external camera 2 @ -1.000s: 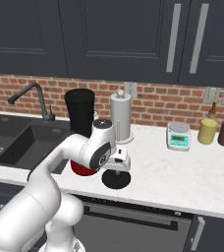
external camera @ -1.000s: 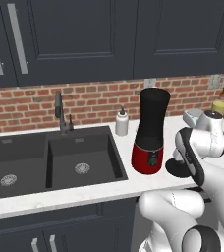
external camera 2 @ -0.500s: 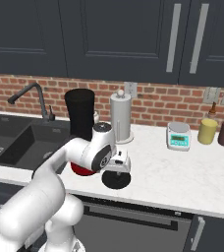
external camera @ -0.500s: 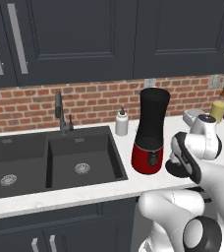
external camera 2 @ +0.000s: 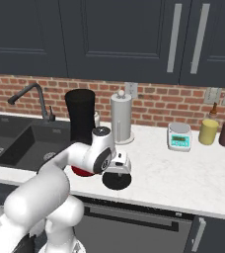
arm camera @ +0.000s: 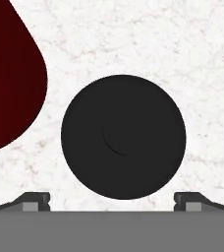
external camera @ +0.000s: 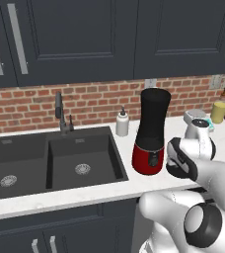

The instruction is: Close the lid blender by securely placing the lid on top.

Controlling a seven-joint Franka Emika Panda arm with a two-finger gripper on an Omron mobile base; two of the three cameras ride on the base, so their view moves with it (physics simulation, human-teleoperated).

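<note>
The lid, a flat round black disc with a faint knob in its middle, lies on the white marble counter just right of the blender's red base. My gripper hangs straight above it, open, with the fingertips spread less wide than the disc and nothing between them. From the right base view the lid rests under my gripper, beside the blender. The blender stands upright, its black jar open at the top.
A paper towel holder stands behind the lid. A small scale and two jars sit at the back right. Left of the blender are a soap bottle, the faucet and the dark double sink.
The hand has sunk slightly toward the lid while staying over it. The lid and blender have not moved.
</note>
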